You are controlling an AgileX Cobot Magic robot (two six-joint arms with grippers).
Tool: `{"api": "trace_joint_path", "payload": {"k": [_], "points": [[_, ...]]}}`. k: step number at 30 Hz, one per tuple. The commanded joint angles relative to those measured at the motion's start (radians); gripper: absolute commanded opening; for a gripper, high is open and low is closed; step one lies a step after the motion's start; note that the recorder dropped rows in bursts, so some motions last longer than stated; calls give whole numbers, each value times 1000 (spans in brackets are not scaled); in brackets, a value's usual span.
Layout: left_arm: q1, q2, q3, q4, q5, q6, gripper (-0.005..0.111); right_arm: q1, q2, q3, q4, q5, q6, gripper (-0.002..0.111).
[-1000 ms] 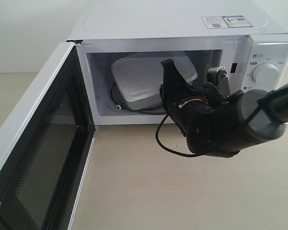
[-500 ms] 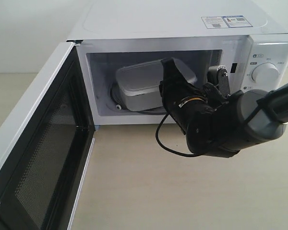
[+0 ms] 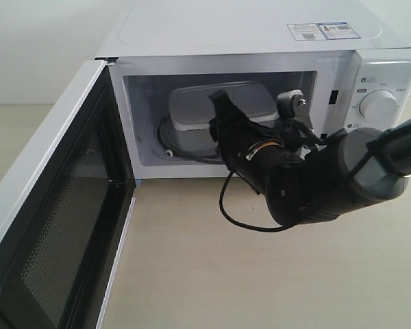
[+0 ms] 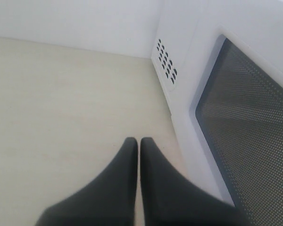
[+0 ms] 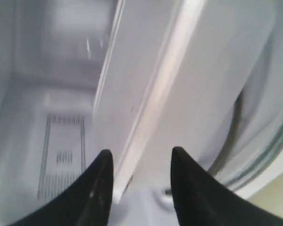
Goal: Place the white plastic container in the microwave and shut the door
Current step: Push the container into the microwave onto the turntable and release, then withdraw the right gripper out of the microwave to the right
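Note:
The white plastic container (image 3: pixel 202 110) lies inside the microwave (image 3: pixel 246 34) on the glass turntable (image 3: pixel 166 144), its lid up. My right gripper (image 3: pixel 253 98) reaches into the cavity with its jaws spread at the container's near end. In the right wrist view the container (image 5: pixel 179 94) shows beyond the parted fingertips of my right gripper (image 5: pixel 140 155), wider than the gap between them. The door (image 3: pixel 55 226) hangs wide open at the left. My left gripper (image 4: pixel 139 140) is shut and empty, beside the door's outer face (image 4: pixel 245 117).
The microwave's dial panel (image 3: pixel 378 104) sits just right of my right arm (image 3: pixel 329 175). A black cable (image 3: pixel 233 212) loops below the wrist over the beige tabletop (image 3: pixel 212 274). The cavity's inner walls (image 5: pixel 19 94) close in around the right gripper.
The container has gone from tilted and lifted to lying flat on the turntable. My right gripper's jaws have spread apart and the wrist has shifted left.

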Motion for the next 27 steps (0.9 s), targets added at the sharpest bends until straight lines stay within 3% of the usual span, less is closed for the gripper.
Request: {"api": "trace_joint_path", "payload": {"k": [1, 4, 7, 10, 13, 16, 27], "points": [[1, -2, 3, -2, -6, -4, 4, -5, -6, -1, -292, 19, -26, 39], [1, -2, 3, -2, -6, -4, 4, -5, -6, -1, -366, 47, -192, 39], [1, -2, 3, -2, -6, -4, 4, -5, -6, -1, -359, 155, -620, 31], [1, -2, 3, -2, -6, -4, 4, -5, -6, -1, -359, 147, -1009, 0], [1, -2, 3, -2, -6, -4, 4, -5, -4, -1, -317, 38, -1106, 0], [1, -2, 3, -2, -6, -4, 4, -5, -2, -1, -95, 4, -1202, 0], [1, -2, 3, -2, -6, -4, 4, -5, 125, -3, -64, -175, -1199, 0]]}}
